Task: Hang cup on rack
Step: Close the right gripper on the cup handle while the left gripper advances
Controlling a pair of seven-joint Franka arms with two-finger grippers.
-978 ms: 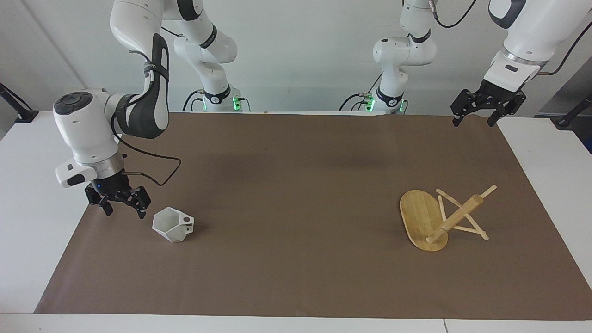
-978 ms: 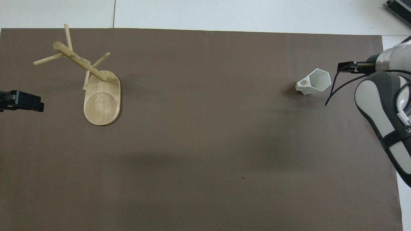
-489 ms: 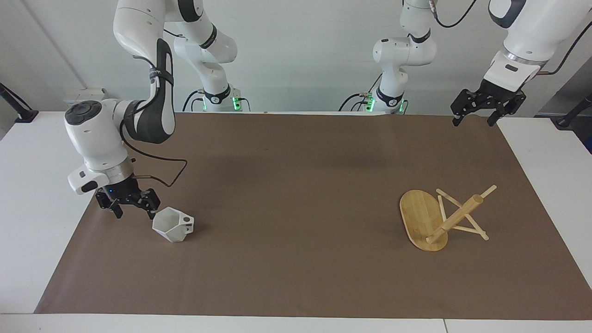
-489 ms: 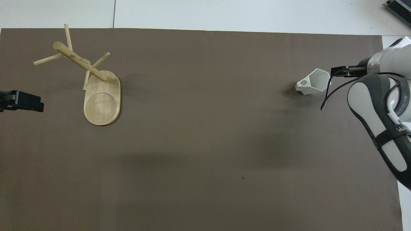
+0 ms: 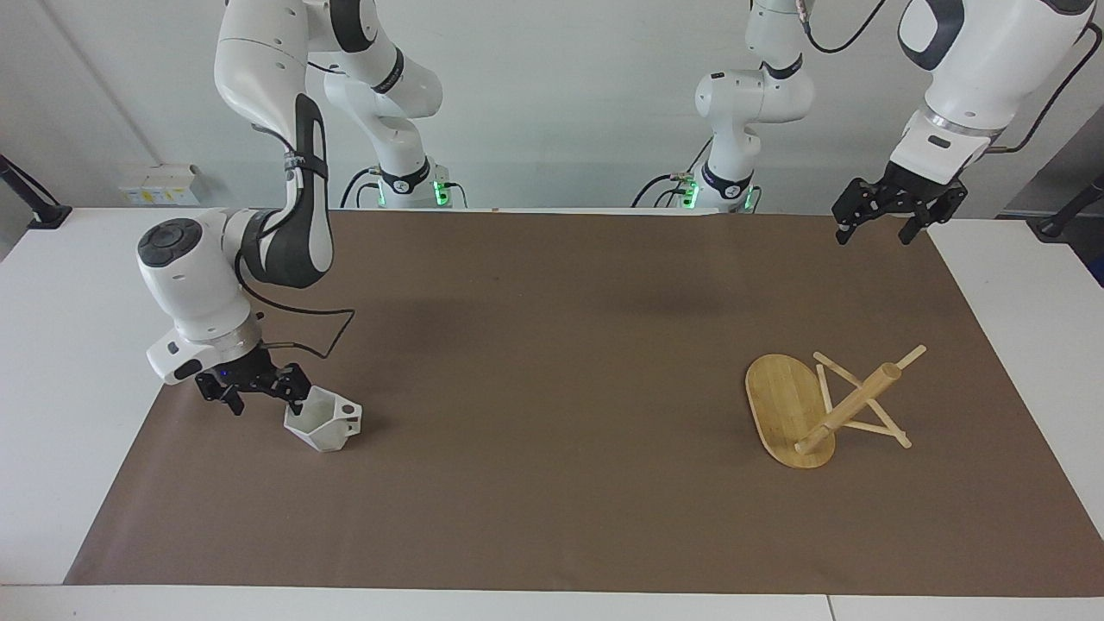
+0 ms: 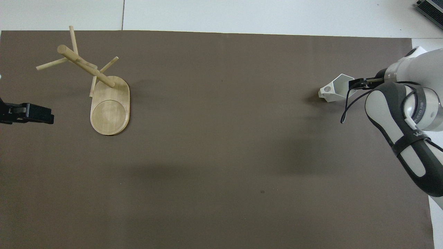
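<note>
The white faceted cup (image 5: 323,421) stands on the brown mat (image 5: 552,362) toward the right arm's end of the table, its handle (image 5: 348,410) pointing toward the middle. It also shows in the overhead view (image 6: 336,90). My right gripper (image 5: 264,395) is open and low beside the cup, with one finger (image 5: 297,397) at the cup's rim. The bamboo rack (image 5: 780,401) stands on its oval base toward the left arm's end; in the overhead view its base (image 6: 110,112) and post (image 6: 86,67) show. My left gripper (image 5: 871,231) is open and empty, up in the air over that end of the mat.
White tabletop (image 5: 60,362) borders the mat at both ends. The right arm's elbow and wrist (image 6: 412,114) hang over the mat's end next to the cup. A black device (image 6: 431,8) lies at the table's corner farthest from the robots.
My right gripper has come down and moved sideways to the cup, one finger now at its rim. My left gripper has come down slightly. Cup and rack have not moved.
</note>
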